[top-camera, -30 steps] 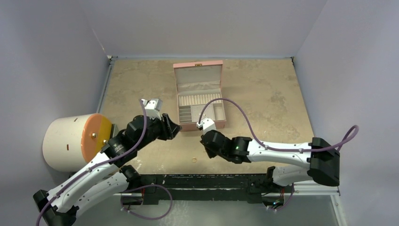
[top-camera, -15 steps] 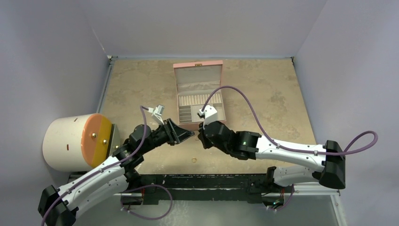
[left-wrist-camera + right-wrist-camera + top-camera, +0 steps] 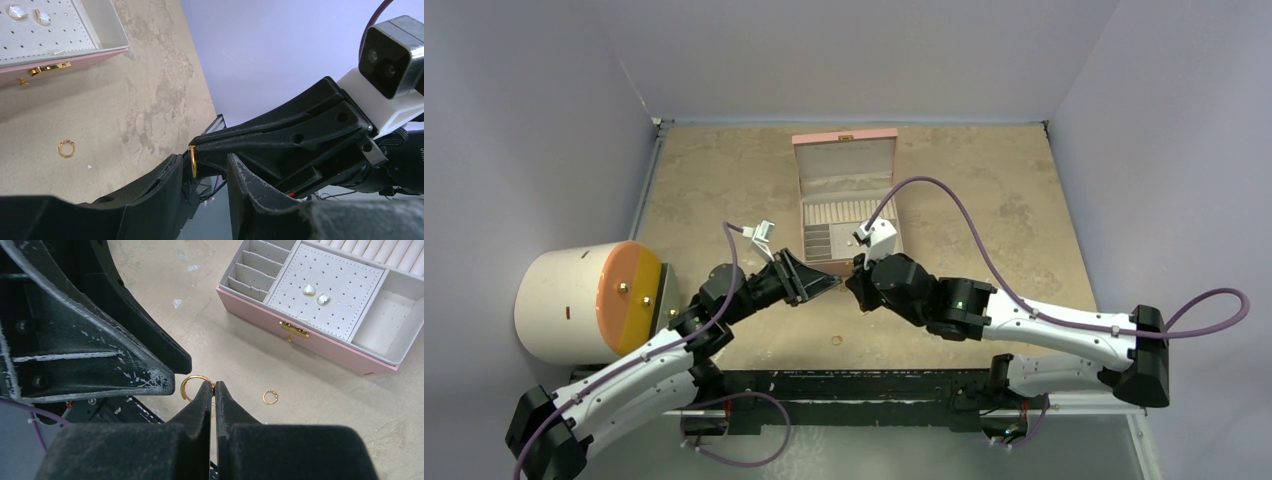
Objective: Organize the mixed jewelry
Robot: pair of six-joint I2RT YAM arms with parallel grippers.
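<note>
A thin gold ring (image 3: 190, 378) is held clear of the table (image 3: 984, 200), pinched at the very tips of the right gripper (image 3: 212, 386), most of its loop standing out to one side. That pinched ring is placed in the gap of the left gripper (image 3: 205, 165), just beside the inner face of one of its fingers (image 3: 165, 185); whether that finger is touched cannot be told. The ring is seen as a plain, slender circle (edge-on from the left wrist, a short gold line). The right fingers are pressed together on the band, while the left jaws are kept partly apart and nothing is gripped by them. A second gold ring (image 3: 270, 397) is left flat on the table, near the front of the open pink box (image 3: 844, 140), where two pearly studs (image 3: 316, 294) are set in the perforated panel.
</note>
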